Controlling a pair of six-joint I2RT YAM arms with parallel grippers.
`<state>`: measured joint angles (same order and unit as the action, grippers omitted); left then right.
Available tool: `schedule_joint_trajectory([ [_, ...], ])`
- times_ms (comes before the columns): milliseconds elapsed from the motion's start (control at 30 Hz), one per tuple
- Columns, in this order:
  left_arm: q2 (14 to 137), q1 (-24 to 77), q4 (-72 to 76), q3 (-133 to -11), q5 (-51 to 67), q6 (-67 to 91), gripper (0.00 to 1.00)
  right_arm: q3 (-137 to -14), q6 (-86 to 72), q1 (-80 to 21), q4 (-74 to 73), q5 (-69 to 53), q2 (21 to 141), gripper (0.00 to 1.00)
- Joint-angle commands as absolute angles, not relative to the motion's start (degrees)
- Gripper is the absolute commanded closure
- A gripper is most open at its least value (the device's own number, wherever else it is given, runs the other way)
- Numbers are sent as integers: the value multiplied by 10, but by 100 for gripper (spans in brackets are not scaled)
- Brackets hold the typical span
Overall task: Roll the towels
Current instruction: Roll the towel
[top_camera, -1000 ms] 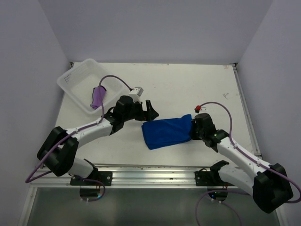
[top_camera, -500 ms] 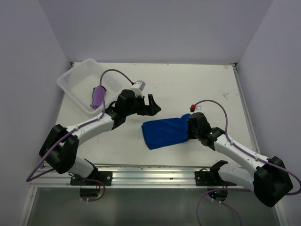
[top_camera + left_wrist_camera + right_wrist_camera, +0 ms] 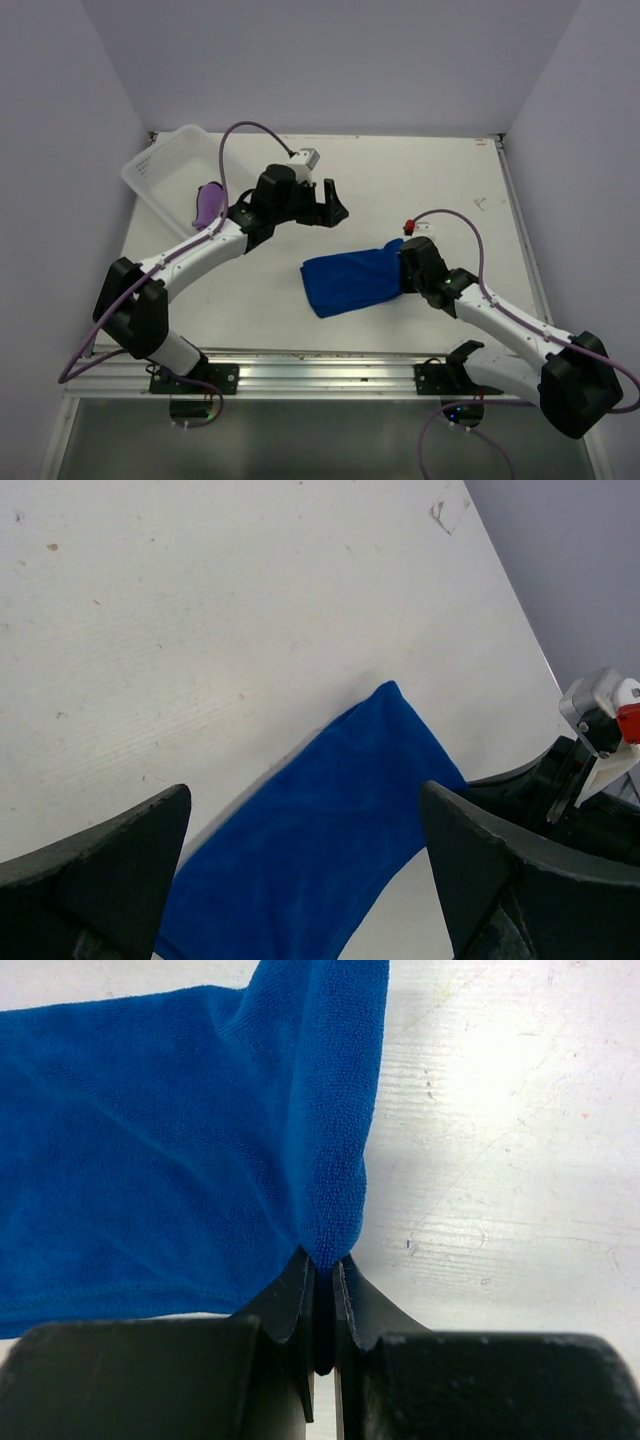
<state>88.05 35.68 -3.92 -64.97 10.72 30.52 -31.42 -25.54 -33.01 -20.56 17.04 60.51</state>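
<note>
The royal blue towel [image 3: 350, 280] lies folded on the table's middle; it also shows in the left wrist view [image 3: 320, 850] and the right wrist view [image 3: 170, 1140]. My right gripper [image 3: 404, 270] is shut on the towel's right edge, pinching a fold [image 3: 325, 1250] between its jaws. My left gripper [image 3: 328, 207] is open and empty, raised above the table, up and left of the blue towel. The purple towel [image 3: 208, 204] sits rolled in the white basket [image 3: 160, 170] at the far left.
The white basket stands tilted at the table's far left corner. Purple cables loop over both arms. A small mark [image 3: 482, 203] lies near the right edge of the table.
My left gripper has risen and moved back and to the right, away from the blue towel's left end. My right gripper has edged slightly left, still holding the towel's right edge.
</note>
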Motion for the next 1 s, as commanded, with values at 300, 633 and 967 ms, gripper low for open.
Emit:
schedule_joint_trajectory([
  [300, 860, 322, -47, -645, 58, 232, 0, -398, -221, -355, -288, 241, 613, 100],
  [633, 867, 302, -54, -643, 64, 233, 1, -422, -190, -455, -322, 343, 667, 100],
  [967, 870, 290, -44, -634, 81, 248, 0, -468, -172, -532, -327, 410, 773, 100],
])
